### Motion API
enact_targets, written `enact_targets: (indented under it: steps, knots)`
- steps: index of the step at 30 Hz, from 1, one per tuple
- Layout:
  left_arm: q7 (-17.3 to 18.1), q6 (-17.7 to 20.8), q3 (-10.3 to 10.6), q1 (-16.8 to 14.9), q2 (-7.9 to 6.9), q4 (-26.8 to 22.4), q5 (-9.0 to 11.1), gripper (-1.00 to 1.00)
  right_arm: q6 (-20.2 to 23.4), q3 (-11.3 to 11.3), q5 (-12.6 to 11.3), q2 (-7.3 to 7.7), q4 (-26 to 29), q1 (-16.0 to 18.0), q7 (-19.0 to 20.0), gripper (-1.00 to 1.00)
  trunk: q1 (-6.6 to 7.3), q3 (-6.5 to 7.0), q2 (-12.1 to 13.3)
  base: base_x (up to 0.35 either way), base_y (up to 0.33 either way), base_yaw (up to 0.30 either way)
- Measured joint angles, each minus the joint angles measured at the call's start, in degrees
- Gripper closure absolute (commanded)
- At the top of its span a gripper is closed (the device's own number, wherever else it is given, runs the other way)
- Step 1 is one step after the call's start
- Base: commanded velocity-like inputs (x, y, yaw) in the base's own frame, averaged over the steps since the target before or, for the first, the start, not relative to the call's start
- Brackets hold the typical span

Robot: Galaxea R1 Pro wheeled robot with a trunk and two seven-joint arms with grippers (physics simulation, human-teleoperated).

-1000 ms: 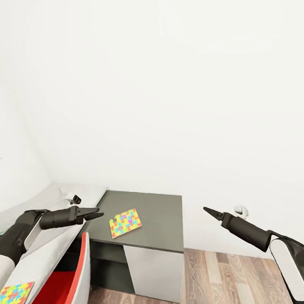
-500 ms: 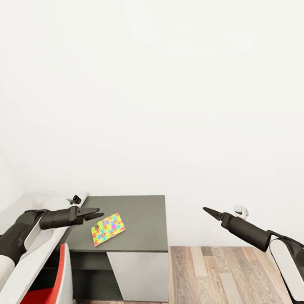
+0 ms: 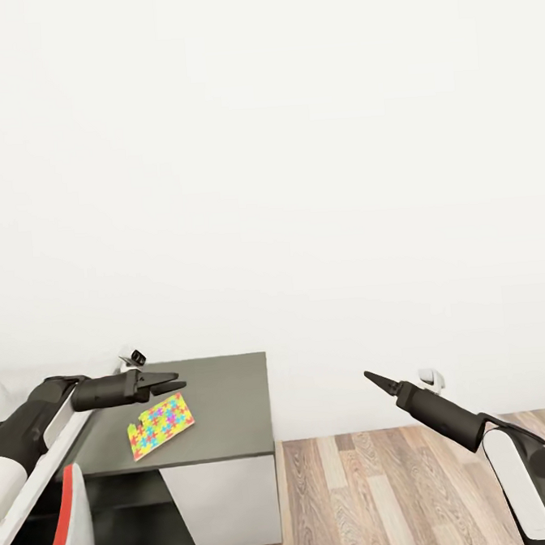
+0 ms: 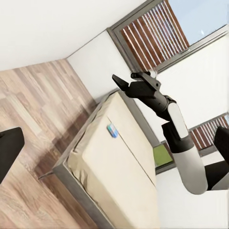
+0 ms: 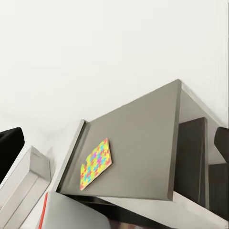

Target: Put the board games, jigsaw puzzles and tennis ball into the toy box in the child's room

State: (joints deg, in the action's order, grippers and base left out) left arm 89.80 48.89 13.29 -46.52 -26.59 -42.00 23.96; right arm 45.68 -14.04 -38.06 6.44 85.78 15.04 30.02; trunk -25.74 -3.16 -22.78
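One jigsaw puzzle (image 3: 160, 425), a bright multicoloured panel, lies flat on the dark grey section of the table (image 3: 224, 390); the right wrist view shows the puzzle (image 5: 95, 163) too. My left gripper (image 3: 176, 382) hovers open in the air, well short of the puzzle, holding nothing. My right gripper (image 3: 367, 374) hangs open over the floor, to the right of the table. On the bed (image 4: 109, 176) lies a small blue-cyan board game (image 4: 112, 130). A pale grey boxy shape (image 5: 26, 179) beside the dark section could be the toy box or the table's pale top; I cannot tell which. The tennis ball is out of view.
A red and grey chair (image 3: 74, 522) stands at the lower left, close to the table. A white wall runs behind the table. Wood-plank floor (image 3: 385, 492) spreads to the right of it. Dark-framed windows (image 4: 152, 33) stand beyond the bed.
The camera has turned to the right, so the table, puzzle and chair slid left in the picture. A second puzzle on the pale top left the view. Both arms keep their pose.
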Motion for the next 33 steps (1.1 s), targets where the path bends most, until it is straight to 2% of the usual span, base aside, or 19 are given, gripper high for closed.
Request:
enact_targets:
  steps: [33]
  knots:
    - [0.0, 0.0, -0.01, 0.0, -0.13, 0.0, 0.0, -1.0, 0.0, -0.05, -0.03, -0.01, -0.12, 0.0, 0.02, -1.0, 0.0, 0.0, 0.0, 0.0, 0.0, -0.277]
